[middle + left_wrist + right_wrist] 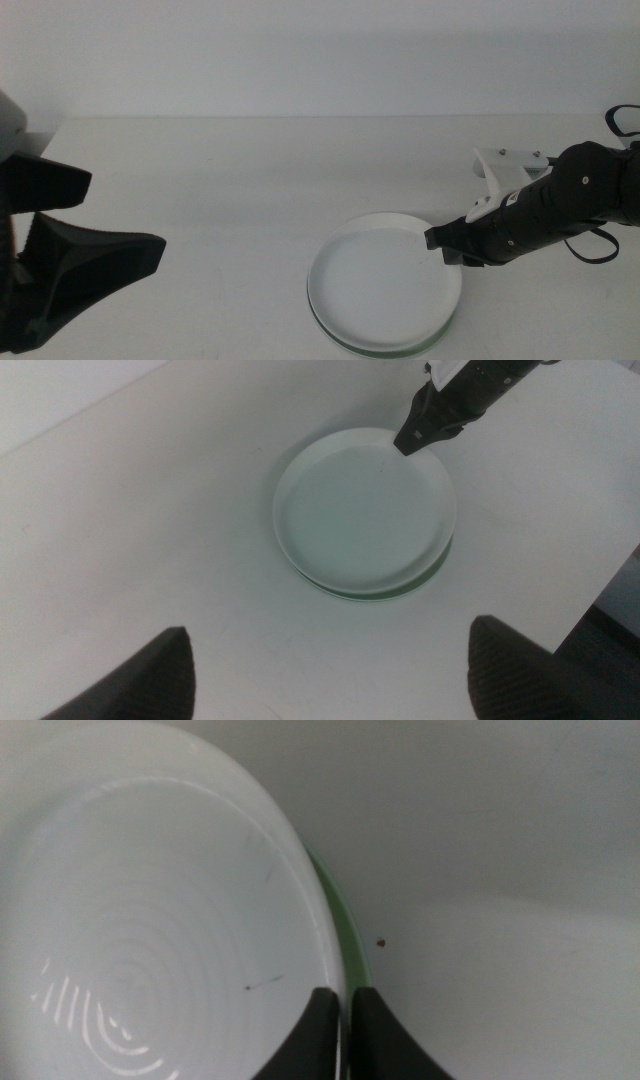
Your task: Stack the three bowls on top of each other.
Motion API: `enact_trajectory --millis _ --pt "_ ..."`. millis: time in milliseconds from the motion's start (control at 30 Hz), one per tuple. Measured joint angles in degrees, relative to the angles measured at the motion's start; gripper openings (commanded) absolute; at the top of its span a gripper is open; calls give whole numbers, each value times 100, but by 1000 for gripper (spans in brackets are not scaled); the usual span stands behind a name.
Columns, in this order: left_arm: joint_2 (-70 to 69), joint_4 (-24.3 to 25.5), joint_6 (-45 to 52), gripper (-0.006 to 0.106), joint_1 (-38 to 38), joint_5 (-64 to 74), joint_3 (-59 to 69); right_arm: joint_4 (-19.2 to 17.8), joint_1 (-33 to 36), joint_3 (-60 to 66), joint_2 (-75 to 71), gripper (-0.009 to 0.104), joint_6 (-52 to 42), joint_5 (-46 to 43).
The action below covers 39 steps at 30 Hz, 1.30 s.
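Observation:
The white bowl point(380, 285) sits in the mint green bowl point(392, 349), of which only a thin rim shows under it, right of the table's middle. My right gripper point(446, 246) comes in from the right and is shut on the white bowl's right rim. The right wrist view shows the white bowl point(150, 920) and the green rim point(335, 910), with the right gripper point(347, 1010) pinching the white rim. The left wrist view shows the white bowl point(360, 510), the green rim point(385, 593) and the right gripper point(415, 440). My left gripper point(110, 215) waits open at the left. The grey bowl is hidden or out of view.
The white table point(220, 200) ends at a pale back wall. In the left wrist view the table's edge point(600, 585) runs close beside the stacked bowls, with a dark drop beyond it.

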Motion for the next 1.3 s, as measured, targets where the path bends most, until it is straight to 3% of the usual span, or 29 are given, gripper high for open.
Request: enact_trajectory --millis 267,467,1300 --pt "0 0 0 90 0 0 0 59 0 0 0 51 -158 156" --pt "0 0 0 90 0 0 0 83 0 -70 -60 70 -190 236" --pt "0 0 0 90 0 0 0 -212 0 -1080 -1837 71 -259 240"
